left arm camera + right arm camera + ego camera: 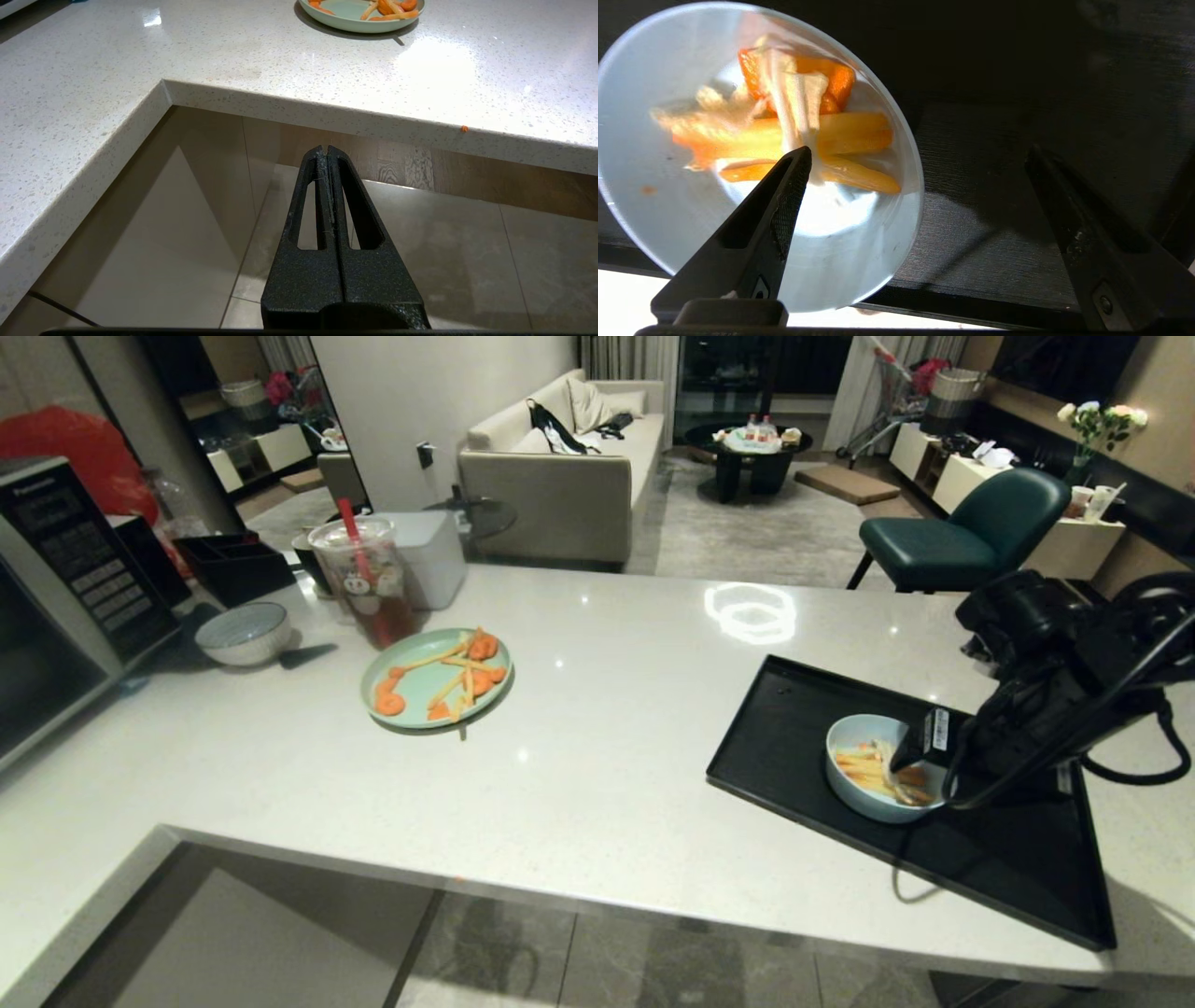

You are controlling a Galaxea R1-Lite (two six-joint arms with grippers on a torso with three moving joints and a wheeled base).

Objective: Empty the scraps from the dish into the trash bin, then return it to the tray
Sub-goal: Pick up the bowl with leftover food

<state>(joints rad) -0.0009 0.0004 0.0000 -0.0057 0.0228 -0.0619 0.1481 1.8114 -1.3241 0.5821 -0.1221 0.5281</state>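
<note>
Right gripper, spread wide, straddles the light-blue dish's rim over yellow-and-orange scraps.

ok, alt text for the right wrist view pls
The right tool hangs open over a light-blue dish on a black tray, one finger above the bowl's inside and the other beyond its rim, over the tray. The dish holds scraps: pale yellow sticks and orange carrot pieces.
</note>
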